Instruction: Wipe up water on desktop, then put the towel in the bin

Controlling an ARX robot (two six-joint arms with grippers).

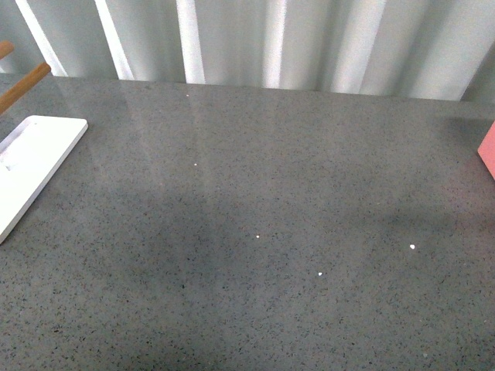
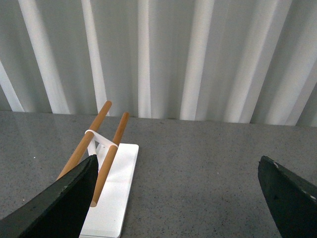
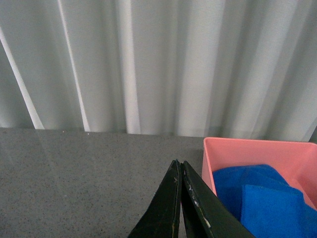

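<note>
— Towel (image 3: 262, 201) first: where does it lie?

— Inside the pink bin (image 3: 247, 151), folded in blue layers that fill most of what shows of the bin's floor. The right wrist view has it just beside the right gripper (image 3: 179, 171), whose fingers (image 3: 166, 208) are pressed flat together with nothing between them.

— And the bin on the bench (image 1: 255, 201)?

— At the right edge, toward the far side. The front view catches only a pink corner of it (image 1: 488, 148) at the picture's border, and the towel is hidden from that camera.

— Any water on the grey speckled surface?

— I cannot tell. The front view shows a few tiny white specks near the middle and toward the near edge, and a soft sheen from the pale curtain (image 1: 255, 39) behind the far edge. No clear puddle can be made out.

— The other arm?

— The left gripper (image 2: 178, 183) has its fingers (image 2: 59, 203) spread wide, holding nothing. Between them lies bare bench, and past one finger stands a white flat tray (image 2: 119, 198) carrying a white bracket with two wooden rods (image 2: 111, 148) slanting upward.

— Where is that tray?

— At the left edge, its corner (image 1: 46, 151) well apart from the bin.
</note>
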